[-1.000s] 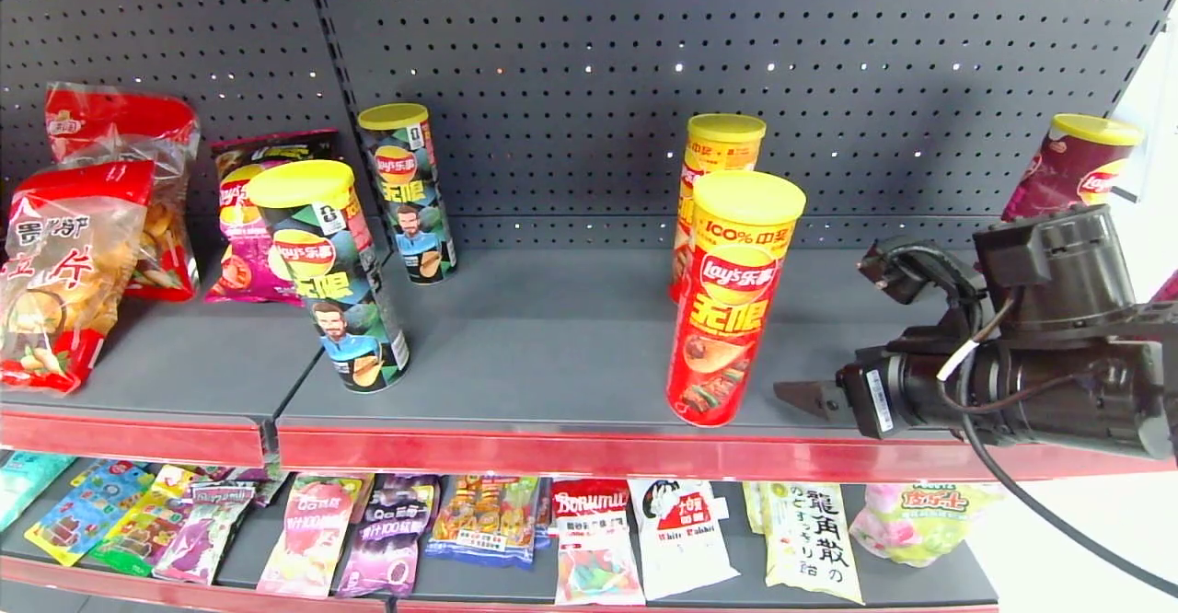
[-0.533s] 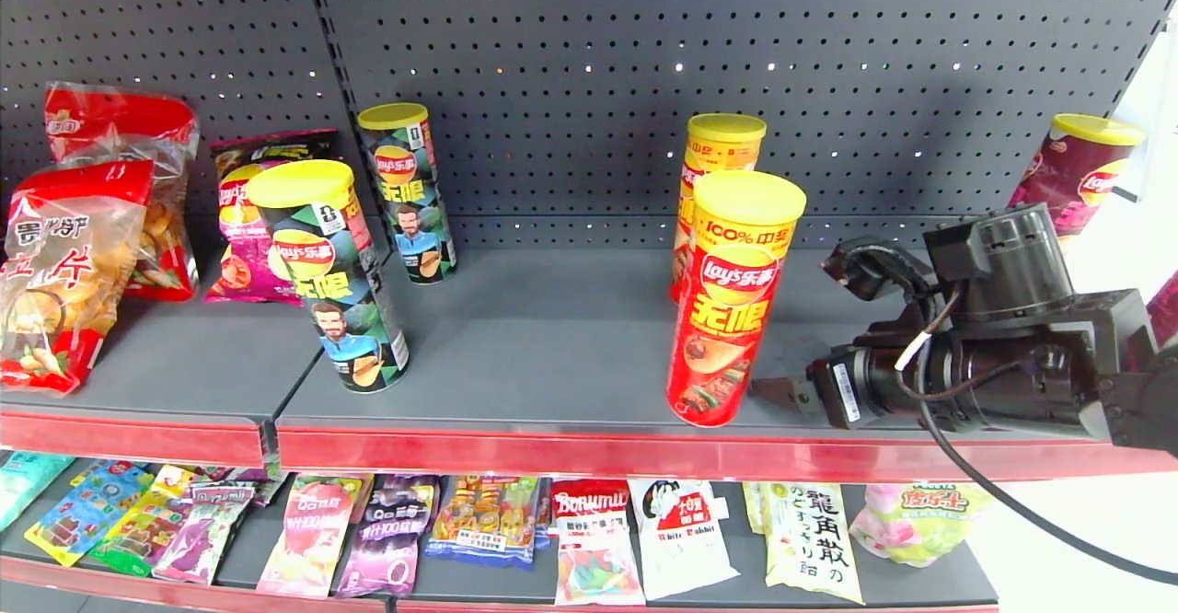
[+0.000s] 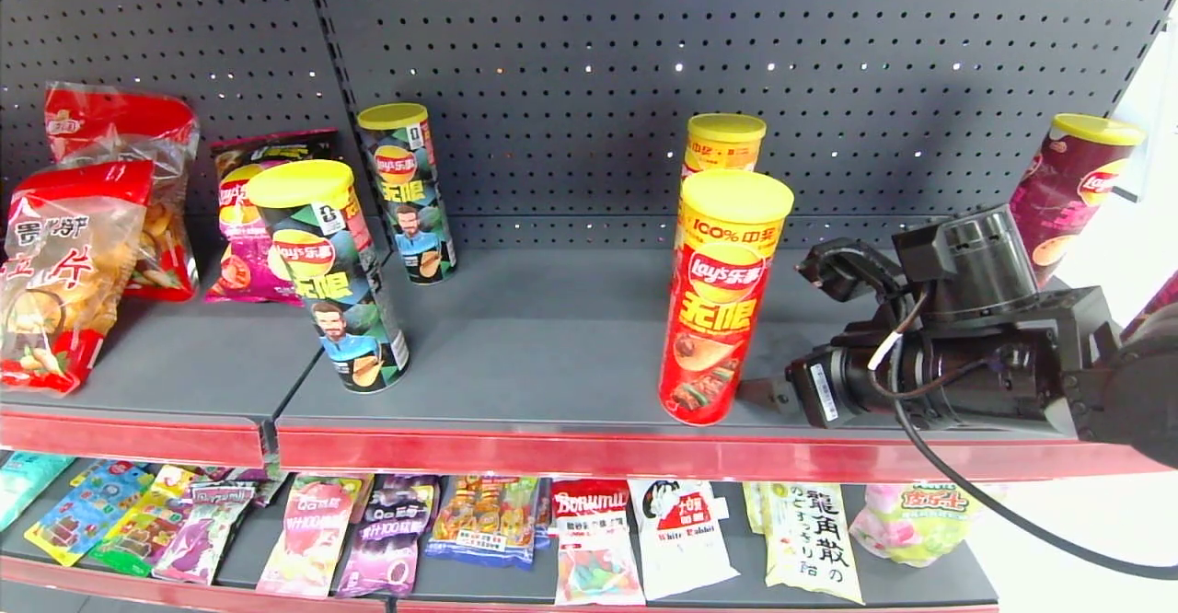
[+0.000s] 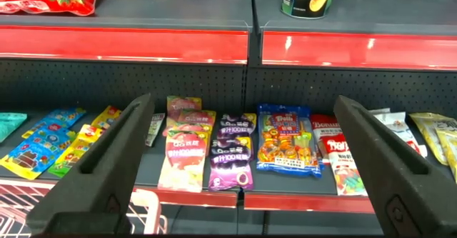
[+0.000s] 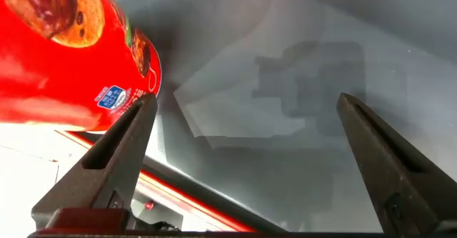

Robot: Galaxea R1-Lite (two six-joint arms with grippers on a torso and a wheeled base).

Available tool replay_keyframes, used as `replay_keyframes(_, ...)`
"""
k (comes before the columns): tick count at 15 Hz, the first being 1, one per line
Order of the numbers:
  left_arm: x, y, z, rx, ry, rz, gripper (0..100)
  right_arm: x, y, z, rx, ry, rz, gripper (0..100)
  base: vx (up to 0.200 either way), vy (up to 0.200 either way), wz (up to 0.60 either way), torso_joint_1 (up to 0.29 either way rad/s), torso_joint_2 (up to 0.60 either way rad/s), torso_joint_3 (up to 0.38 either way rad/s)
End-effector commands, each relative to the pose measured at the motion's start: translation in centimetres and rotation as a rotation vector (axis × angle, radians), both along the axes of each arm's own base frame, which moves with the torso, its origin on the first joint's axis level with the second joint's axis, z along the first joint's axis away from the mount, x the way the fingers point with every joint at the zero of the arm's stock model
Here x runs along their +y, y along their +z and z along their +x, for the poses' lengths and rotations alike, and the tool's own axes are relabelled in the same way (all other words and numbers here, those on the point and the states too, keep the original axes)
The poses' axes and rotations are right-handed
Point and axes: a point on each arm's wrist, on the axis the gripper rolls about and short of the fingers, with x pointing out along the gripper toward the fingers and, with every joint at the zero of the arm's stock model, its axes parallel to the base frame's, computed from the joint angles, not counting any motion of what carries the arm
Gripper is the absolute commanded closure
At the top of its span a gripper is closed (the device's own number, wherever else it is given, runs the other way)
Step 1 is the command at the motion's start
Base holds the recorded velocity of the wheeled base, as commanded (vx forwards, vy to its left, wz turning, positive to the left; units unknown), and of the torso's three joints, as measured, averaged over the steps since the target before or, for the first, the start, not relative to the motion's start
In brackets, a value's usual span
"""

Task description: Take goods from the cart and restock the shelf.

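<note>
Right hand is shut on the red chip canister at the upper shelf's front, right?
No: the right hand is open, not shut. The right wrist view shows its fingers spread, the red chip canister beside one, at the front of the upper shelf.

Right tool (image 5: 246,98), fingers (image 5: 114,159) wide apart, just beside red can (image 5: 64,45) on grey shelf (image 5: 300,73).

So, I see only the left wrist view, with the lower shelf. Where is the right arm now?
Observer: The right gripper is over the upper shelf, beside the base of the red can.
Operator: Are its jaws open?
Observer: Yes, open, with bare shelf between them; the can is outside the gap.
Operator: Other cans near?
Observer: A yellow can stands behind it, a maroon can farther right.
</note>
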Motion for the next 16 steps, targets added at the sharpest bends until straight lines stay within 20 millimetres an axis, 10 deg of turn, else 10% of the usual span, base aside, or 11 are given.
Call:
replay_keyframes(1,0.0,0.0,0.0,-0.001,0.001,0.0,0,0.2,-0.1,0.1,0.003,0.006,-0.002,0,0.0,0.0,0.0,0.0,0.0,0.0)
replay_keyframes(11,0.0,0.0,0.0,-0.001,0.001,0.0,0,0.0,-0.3,-0.2,0.008,0.005,-0.006,0,0.0,0.0,0.0,0.0,0.0,0.0)
replay_keyframes(14,0.0,0.0,0.0,-0.001,0.001,0.0,0,-2.1,1.1,-2.5,-0.035,-0.026,0.015,0,0.0,0.0,0.0,0.0,0.0,0.0)
replay_keyframes(16,0.0,0.0,0.0,-0.001,0.001,0.0,0,-4.7,2.8,-7.3,-0.125,-0.028,0.061,0,0.0,0.0,0.0,0.0,0.0,0.0)
